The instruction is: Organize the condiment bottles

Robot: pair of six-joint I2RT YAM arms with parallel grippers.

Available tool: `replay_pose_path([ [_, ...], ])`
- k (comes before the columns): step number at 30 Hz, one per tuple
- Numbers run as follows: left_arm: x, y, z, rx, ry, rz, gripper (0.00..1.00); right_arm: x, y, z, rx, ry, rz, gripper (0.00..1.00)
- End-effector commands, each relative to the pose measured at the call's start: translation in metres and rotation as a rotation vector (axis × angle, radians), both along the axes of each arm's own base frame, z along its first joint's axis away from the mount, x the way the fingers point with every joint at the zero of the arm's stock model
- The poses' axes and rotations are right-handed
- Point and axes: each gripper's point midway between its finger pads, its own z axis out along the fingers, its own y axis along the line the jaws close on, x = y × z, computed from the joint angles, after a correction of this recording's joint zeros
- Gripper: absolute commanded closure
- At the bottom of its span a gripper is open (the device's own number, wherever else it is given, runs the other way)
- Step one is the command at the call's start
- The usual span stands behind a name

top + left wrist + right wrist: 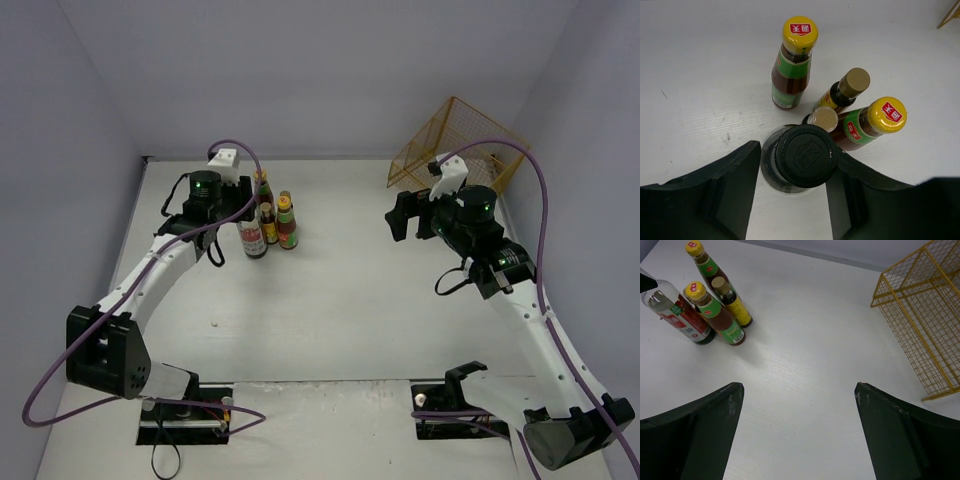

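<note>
At the far left of the counter, all five condiment bottles stand upright in one tight cluster. The left end effector is down among them. Its fingers press against either side of the tall clear bottle with the black cap, so it looks clamped on that bottle, which has not left the surface.

Just behind it stand the two short brown bottles, one almost touching the clear bottle. The two yellow-capped bottles flank the brown pair.

The right end effector hangs over bare counter, well apart from the cluster, with its fingers spread wide and nothing between them. The yellow wire basket sits at the far right corner.

The step in hand seems to be picking the first bottle out of the group. The next move probably calls for a straight vertical lift, because the nearest brown bottle is close enough to be toppled by any sideways drag. Where the bottle should go is not evident.
</note>
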Motion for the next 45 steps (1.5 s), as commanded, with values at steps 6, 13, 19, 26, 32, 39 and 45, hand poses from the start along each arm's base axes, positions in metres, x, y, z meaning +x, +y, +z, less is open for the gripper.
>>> replay_pose_path([
  [6, 0.023, -0.005, 0.056, -0.002, -0.205, -0.021, 0.76, -0.001, -0.001, 0.015, 0.021, -0.058, -0.009, 0.01],
  [13, 0.009, -0.004, 0.063, 0.027, -0.215, -0.040, 1.00, -0.004, -0.001, 0.012, 0.026, -0.050, -0.005, 0.01],
  [19, -0.030, -0.007, 0.076, 0.040, -0.185, -0.079, 1.00, -0.008, -0.003, 0.017, 0.029, -0.062, -0.011, 0.01],
  [26, -0.069, -0.033, 0.096, 0.004, -0.191, -0.146, 1.00, -0.012, -0.007, 0.020, 0.021, -0.079, -0.020, 0.00],
  [32, -0.082, -0.094, 0.106, 0.007, -0.220, -0.247, 1.00, -0.014, -0.010, 0.023, 0.014, -0.077, -0.026, 0.00],
  [39, -0.064, -0.186, 0.121, 0.013, -0.284, -0.375, 1.00, -0.022, -0.017, 0.021, 0.001, -0.060, -0.046, 0.00],
  [45, -0.033, -0.226, 0.118, -0.002, -0.319, -0.389, 1.00, -0.031, -0.024, 0.020, -0.008, -0.055, -0.070, 0.00],
])
